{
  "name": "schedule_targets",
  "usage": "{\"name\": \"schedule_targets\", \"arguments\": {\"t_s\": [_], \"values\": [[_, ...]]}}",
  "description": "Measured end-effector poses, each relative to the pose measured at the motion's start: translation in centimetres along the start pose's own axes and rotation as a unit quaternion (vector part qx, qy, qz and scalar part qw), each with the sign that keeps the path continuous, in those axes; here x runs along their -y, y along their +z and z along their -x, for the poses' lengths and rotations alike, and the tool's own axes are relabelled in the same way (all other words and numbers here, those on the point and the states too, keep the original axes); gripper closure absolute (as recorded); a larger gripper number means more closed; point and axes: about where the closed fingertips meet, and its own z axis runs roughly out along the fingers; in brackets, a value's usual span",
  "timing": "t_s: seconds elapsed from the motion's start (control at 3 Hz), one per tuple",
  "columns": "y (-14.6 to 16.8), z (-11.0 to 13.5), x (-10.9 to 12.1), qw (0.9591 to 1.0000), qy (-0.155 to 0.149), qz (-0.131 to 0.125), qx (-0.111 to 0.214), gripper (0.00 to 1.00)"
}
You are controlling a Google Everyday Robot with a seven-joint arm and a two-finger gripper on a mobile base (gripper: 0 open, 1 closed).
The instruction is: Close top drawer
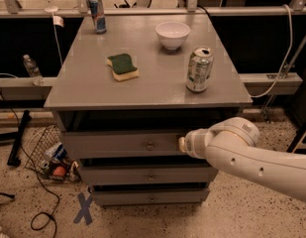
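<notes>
The top drawer [118, 144] is the uppermost of three grey fronts on the cabinet, with a small round knob [150, 146] at its centre. It stands slightly out from the cabinet, and a dark gap shows above it. My gripper [183, 144] is at the end of the white arm, pressed against the right part of the drawer front, just right of the knob. The arm's wrist hides most of the gripper.
On the cabinet top [83, 86] stand a green sponge [123, 66], a white bowl [173, 34], a soda can [199, 69] and a blue can [97, 15]. The two lower drawers [142, 175] are below. A wire basket [46, 152] and cables lie on the floor at left.
</notes>
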Motion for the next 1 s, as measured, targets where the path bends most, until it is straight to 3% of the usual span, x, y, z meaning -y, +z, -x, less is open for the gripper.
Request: {"name": "schedule_targets", "arguments": {"t_s": [0.33, 0.67, 1.0], "values": [[0.0, 0.0, 0.0, 1.0000, 0.000, 0.000, 0.000, 1.00], [-2.4, 1.2, -0.7, 0.9994, 0.004, 0.026, 0.022, 1.00], [-6.2, 3.1, -2.4, 0.9965, 0.027, 0.063, 0.047, 1.00]]}}
